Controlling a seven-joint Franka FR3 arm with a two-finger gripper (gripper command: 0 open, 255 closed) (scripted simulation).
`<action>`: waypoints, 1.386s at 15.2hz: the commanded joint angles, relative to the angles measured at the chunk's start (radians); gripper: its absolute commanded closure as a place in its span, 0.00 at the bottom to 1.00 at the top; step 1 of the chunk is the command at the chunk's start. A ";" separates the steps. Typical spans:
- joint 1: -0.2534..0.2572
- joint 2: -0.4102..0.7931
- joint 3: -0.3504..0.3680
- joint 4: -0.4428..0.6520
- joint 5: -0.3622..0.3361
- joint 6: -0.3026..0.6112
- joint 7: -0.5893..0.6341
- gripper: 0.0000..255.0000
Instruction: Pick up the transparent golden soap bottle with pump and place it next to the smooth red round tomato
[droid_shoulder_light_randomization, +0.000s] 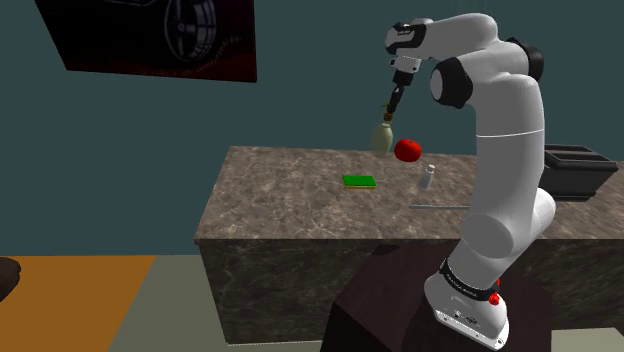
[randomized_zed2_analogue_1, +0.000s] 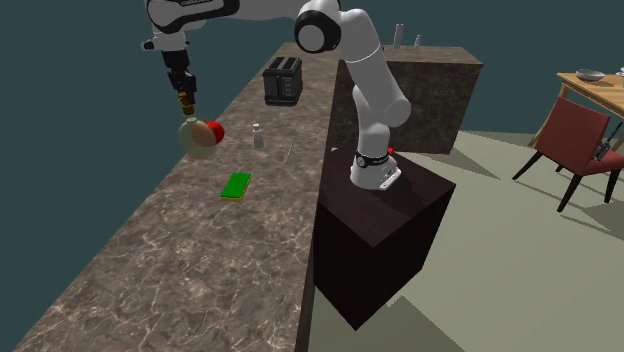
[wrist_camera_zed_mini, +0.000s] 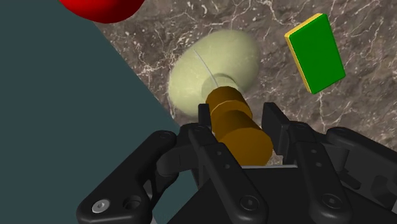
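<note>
Soap bottle (droid_shoulder_light_randomization: 381, 135) is clamped in the black gripper (droid_shoulder_light_randomization: 396, 101). In the wrist view the two fingers (wrist_camera_zed_mini: 205, 122) pinch the stubby amber pump neck, with the body hanging below them. It sits upper middle in the shoulder view and upper left in the second exterior view, right at the far edge of the counter (droid_shoulder_light_randomization: 280, 205) and just beside the tomato (droid_shoulder_light_randomization: 407, 150). From the second exterior view they even overlap. Honestly can't tell if the base is touching the stone or hanging a hair above it.

So I'd say we're at the placing end of the job: the grab is done and the bottle is basically at its spot. The next move looks like a straight, gentle lower until the base sits flat, then open the fingers and pull up without knocking the pump. Watch that edge though, because part of the body seems to hang past the counter line.

Looks-wise, the bottle is a pale, see-through greenish-yellow bulb with a narrow neck and a golden-brown ribbed pump. The tomato is glossy, smooth and properly round. The counter is brown veined stone, marble-ish. There's also a flat green block (droid_shoulder_light_randomization: 359, 181) with a yellow edge lying mid-counter, well apart from the action.
</note>
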 joint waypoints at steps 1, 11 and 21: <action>0.007 -0.002 0.001 -0.029 0.001 0.027 -0.003 1.00; 0.014 0.002 0.004 -0.073 0.005 0.073 -0.011 1.00; -0.002 0.003 0.000 -0.003 0.002 0.007 -0.004 0.00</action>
